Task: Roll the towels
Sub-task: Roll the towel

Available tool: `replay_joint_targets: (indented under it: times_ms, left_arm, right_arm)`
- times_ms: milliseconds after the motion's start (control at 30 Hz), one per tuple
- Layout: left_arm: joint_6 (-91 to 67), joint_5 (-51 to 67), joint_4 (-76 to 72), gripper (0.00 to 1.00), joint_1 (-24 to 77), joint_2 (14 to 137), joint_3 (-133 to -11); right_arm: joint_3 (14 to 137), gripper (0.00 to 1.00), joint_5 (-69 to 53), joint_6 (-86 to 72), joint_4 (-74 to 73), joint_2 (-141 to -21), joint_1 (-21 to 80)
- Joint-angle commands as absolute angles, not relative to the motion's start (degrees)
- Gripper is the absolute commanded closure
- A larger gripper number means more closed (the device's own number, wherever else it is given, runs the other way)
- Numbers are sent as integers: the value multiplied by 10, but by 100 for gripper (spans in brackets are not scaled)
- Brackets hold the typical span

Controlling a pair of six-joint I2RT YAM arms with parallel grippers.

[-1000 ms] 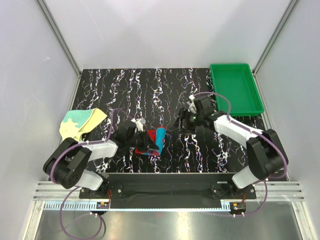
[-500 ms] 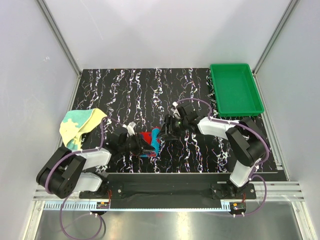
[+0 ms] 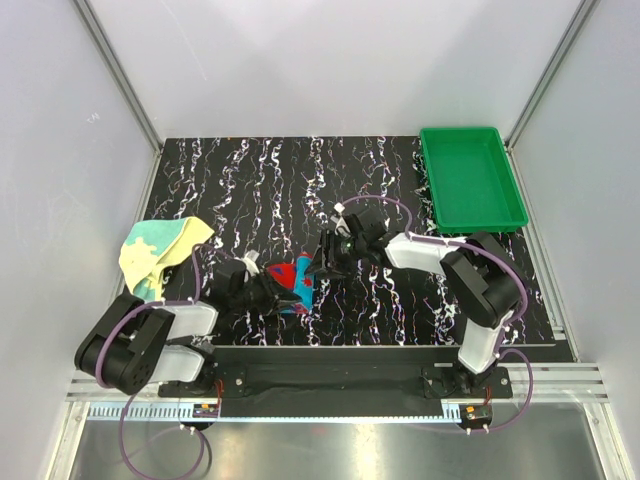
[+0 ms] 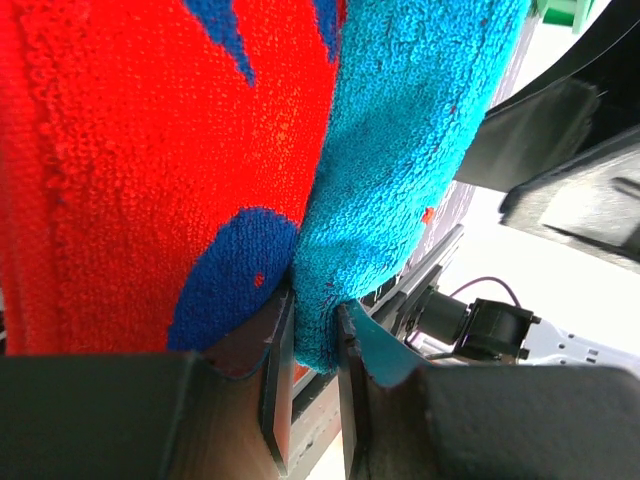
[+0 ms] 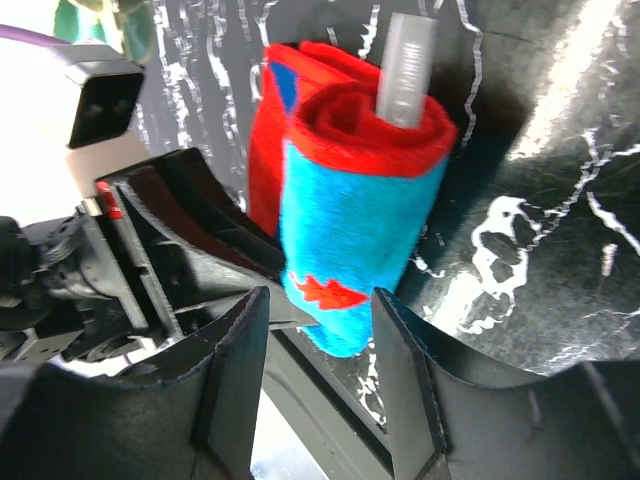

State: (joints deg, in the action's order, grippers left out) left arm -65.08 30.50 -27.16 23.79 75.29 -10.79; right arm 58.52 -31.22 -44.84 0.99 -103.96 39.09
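Note:
The red towel with blue blotches (image 3: pixel 296 281) lies partly rolled on the black marbled table near the front edge. My left gripper (image 3: pixel 274 293) is shut on its blue edge; in the left wrist view the thin blue fold (image 4: pixel 400 150) is pinched between the two pads of the gripper (image 4: pixel 312 370). My right gripper (image 3: pixel 322 262) is open, and in the right wrist view it (image 5: pixel 320 330) straddles the blue end of the roll (image 5: pixel 350 240) with a gap on each side. The pale yellow and teal towel (image 3: pixel 160 247) lies crumpled at the left edge.
A green plastic tray (image 3: pixel 470 175) stands at the back right. The table's front rail runs just below the red towel. In the right wrist view the left gripper's black body (image 5: pixel 170 250) sits close beside the roll, and a pale translucent bar (image 5: pixel 405 65) crosses its far end.
My right gripper has moved left and down to the red towel and now straddles its roll. My left gripper, holding the towel, has drawn a little left, and the towel shifted with it.

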Motion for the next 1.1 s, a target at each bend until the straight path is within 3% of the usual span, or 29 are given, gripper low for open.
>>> replay_joint_targets:
  times_ms: [0,700,833,867,933,1000,1067]
  left_arm:
    - [-657,305,-299,100,225,763,-98]
    - [-655,338,-360,100,203,851,-89]
    - [-660,355,-394,100,202,877,-93]
    - [-661,359,-397,100,202,881,-94]
    - [-657,367,-403,100,202,885,-99]
    - [-649,375,-390,99,202,880,-112]
    - [-621,372,-339,92,203,870,-125]
  right_arm:
    - [597,47,-296,-434,6,-1050,398]
    - [615,39,-316,-446,79,-1143,429]
    - [613,53,-334,-459,105,-1154,432]
    - [613,64,-334,-460,107,-1156,432]
    - [609,72,-322,-461,103,-1158,432]
    - [606,78,-314,-460,93,-1155,433]
    - [602,81,-300,-459,85,-1152,432]
